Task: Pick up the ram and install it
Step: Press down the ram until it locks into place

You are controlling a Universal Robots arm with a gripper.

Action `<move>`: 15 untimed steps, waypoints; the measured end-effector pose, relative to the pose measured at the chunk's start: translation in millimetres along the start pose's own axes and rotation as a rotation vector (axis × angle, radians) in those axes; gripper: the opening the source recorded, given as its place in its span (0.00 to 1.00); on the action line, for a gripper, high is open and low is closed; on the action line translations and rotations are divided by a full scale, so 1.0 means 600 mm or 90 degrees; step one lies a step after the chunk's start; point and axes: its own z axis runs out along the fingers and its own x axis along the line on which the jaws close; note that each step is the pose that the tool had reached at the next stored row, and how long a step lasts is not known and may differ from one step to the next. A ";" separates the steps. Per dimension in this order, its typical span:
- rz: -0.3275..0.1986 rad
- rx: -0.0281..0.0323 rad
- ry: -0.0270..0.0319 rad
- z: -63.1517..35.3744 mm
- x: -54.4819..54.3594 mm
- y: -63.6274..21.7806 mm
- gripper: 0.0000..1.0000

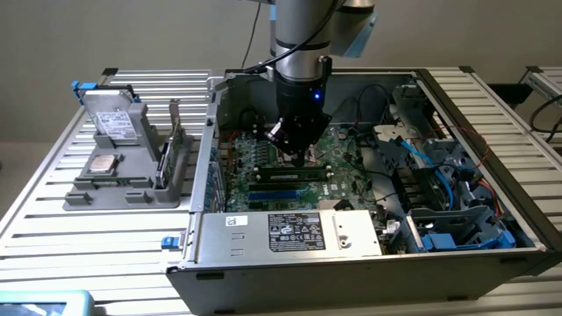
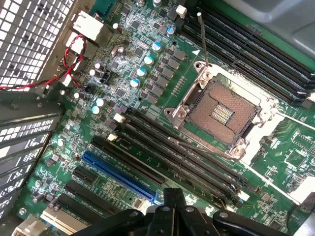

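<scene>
Exterior view: gripper (image 1: pixel 299 157) clenched, inside open computer case (image 1: pixel 369 253), tips just above ram (image 1: pixel 293 175) seated in motherboard (image 1: pixel 263 158) slot. Grey tray (image 1: pixel 131 187) on table (image 1: pixel 52 243), exterior view's left.
Wrist view: gripper (image 2: pixel 173 196) closed over black memory slots (image 2: pixel 167 157); empty processor socket (image 2: pixel 221 113) beside.

A silver-grey cylindrical arm (image 1: pixel 299 39) is being seen with a pale blue joint cap, a black cable trailing alongside, a small blue light glowing, and a black gripper (image 1: pixel 297 153) with dark linkages.
</scene>
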 end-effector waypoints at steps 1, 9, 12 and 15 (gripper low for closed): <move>0.007 -0.0002 0.0007 0.000 0.000 0.000 0.11; 0.069 -0.0022 0.0067 0.000 0.000 0.000 0.11; 0.093 -0.0029 0.0089 0.000 0.000 0.000 0.11; 0.116 -0.0038 0.0114 -0.001 0.000 0.000 0.11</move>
